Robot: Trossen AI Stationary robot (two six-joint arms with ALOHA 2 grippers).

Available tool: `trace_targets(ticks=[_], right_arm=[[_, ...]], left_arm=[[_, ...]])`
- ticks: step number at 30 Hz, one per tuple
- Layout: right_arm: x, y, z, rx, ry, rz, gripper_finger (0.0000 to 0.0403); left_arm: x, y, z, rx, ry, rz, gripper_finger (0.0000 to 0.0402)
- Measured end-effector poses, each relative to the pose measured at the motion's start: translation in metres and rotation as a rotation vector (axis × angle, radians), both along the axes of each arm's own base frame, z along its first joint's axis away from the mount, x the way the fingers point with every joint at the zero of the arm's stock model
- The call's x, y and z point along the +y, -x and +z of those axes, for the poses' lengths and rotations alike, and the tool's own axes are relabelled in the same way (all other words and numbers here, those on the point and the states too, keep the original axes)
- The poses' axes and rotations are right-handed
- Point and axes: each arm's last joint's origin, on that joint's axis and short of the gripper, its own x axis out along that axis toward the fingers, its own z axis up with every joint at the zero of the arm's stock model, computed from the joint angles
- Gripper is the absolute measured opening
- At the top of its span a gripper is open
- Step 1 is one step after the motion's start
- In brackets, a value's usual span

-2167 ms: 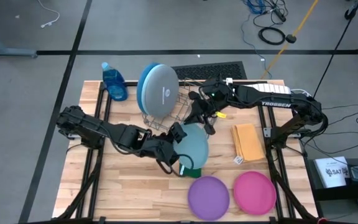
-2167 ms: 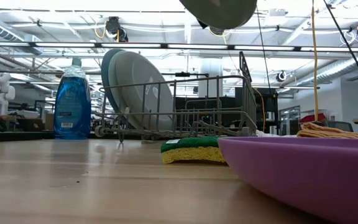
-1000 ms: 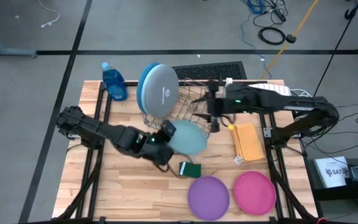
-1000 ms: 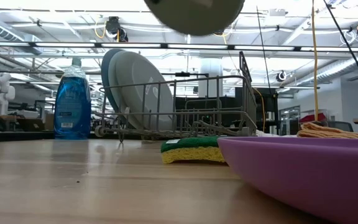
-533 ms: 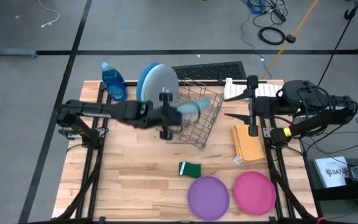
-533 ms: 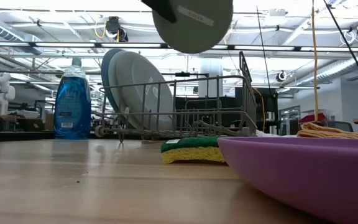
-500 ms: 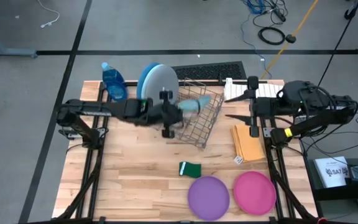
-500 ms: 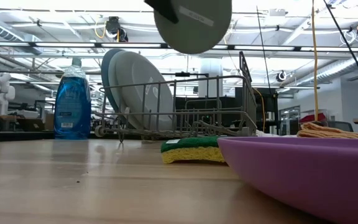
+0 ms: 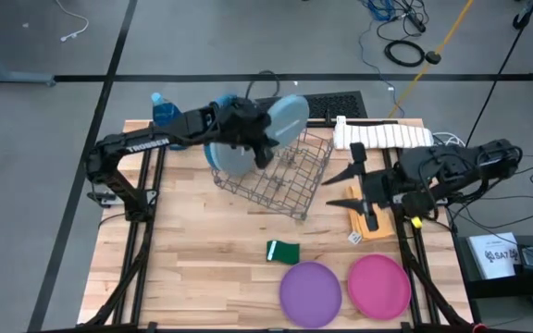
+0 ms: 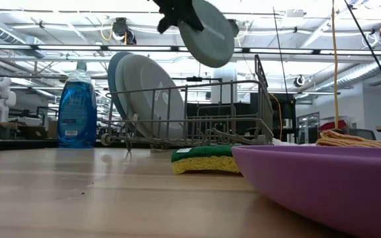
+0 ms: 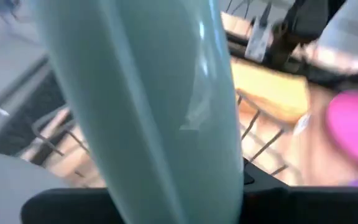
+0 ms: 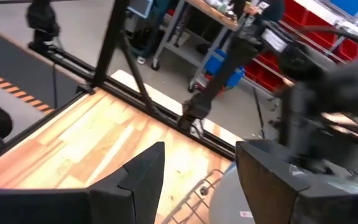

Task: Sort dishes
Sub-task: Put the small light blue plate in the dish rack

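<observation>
We count five plates on or over the table. Our left gripper (image 9: 259,139) holds the teal plate (image 9: 285,116) on edge in the air, above the wire rack (image 9: 280,171), its fingers pinching the rim. The rack sits at about eleven o'clock from the table's (image 9: 202,268) middle and holds two large plates standing upright at its nine o'clock end: one deep-blue plate (image 10: 113,73) and one pale-blue plate (image 10: 147,92) leaning against it. Two plates lie flat near the six o'clock edge, the purple plate (image 9: 310,288) and the pink plate (image 9: 378,280) side by side. Our right gripper (image 9: 352,188) hangs at three o'clock, over one yellow cloth (image 9: 378,220), fingers spread and empty. One green sponge (image 9: 283,251) lies between rack and purple plate, and one blue soap bottle (image 10: 77,109) stands at ten o'clock.
</observation>
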Motion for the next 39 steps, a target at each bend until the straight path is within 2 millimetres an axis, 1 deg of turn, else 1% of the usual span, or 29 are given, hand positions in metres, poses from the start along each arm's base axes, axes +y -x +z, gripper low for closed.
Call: trace_targets(ticks=[3, 8, 13, 20, 23, 28, 33, 39], right_arm=[[0.007, -0.003, -0.002, 0.006, 0.005, 0.026, 0.0189], [0.021, -0.008, -0.008, 0.033, 0.02, 0.075, 0.0189], [0.031, -0.016, -0.014, 0.059, 0.05, 0.11, 0.0189], [0.035, -0.02, -0.013, 0.033, 0.04, 0.112, 0.0189], [0.035, -0.02, -0.012, 0.016, 0.034, 0.111, 0.0189], [0.036, -0.022, -0.01, -0.005, 0.027, 0.106, 0.0189], [0.038, -0.027, -0.013, -0.004, 0.035, 0.066, 0.0189], [0.042, -0.036, -0.017, 0.001, 0.037, 0.064, 0.0189]], left_arm=[[0.012, -0.001, -0.007, -0.067, 0.104, 0.036, 0.0031], [0.021, -0.002, -0.025, -0.07, 0.157, 0.077, 0.0031], [0.021, -0.001, -0.046, -0.027, 0.193, 0.1, 0.0031], [0.022, 0.001, -0.072, 0.003, 0.222, 0.19, 0.0031], [0.018, 0.001, -0.079, 0.017, 0.25, 0.204, 0.0031], [0.01, -0.001, -0.089, 0.025, 0.225, 0.216, 0.0031], [0.0, -0.003, -0.09, 0.035, 0.172, 0.244, 0.0031], [-0.01, -0.008, -0.093, 0.047, 0.128, 0.25, 0.0031]])
